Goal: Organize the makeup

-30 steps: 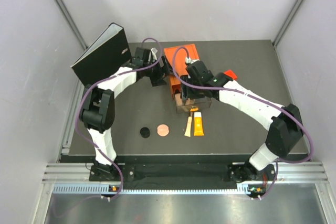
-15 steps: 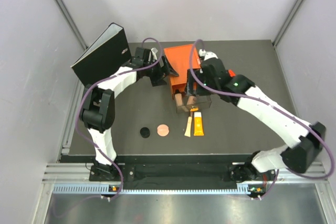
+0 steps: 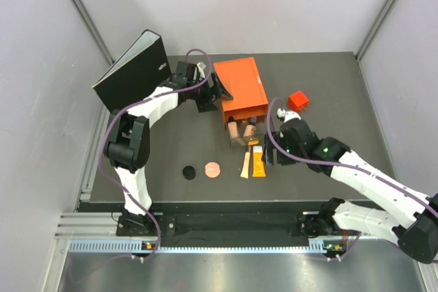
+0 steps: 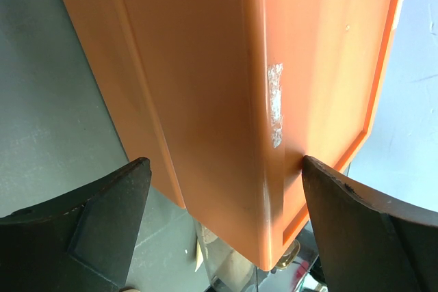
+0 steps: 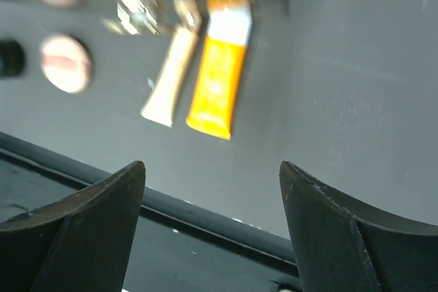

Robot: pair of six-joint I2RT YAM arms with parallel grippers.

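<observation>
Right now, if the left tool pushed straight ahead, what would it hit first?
The orange box: its corner sits right between the open left tool's fingers, filling the view ahead. How close it is remains unclear.

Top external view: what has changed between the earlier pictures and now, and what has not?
The right gripper drew back from over the orange box toward the near edge; its fingers are open, empty, beside the orange-yellow tube. The left gripper, box, black disc, copper disc and beige tube stayed put.

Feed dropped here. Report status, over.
Left gripper straddles box corner, grip unclear. Right gripper open, empty, near orange tube, beige tube. Black disc, pink disc loose; bottles in tray. Nothing blocking.
</observation>
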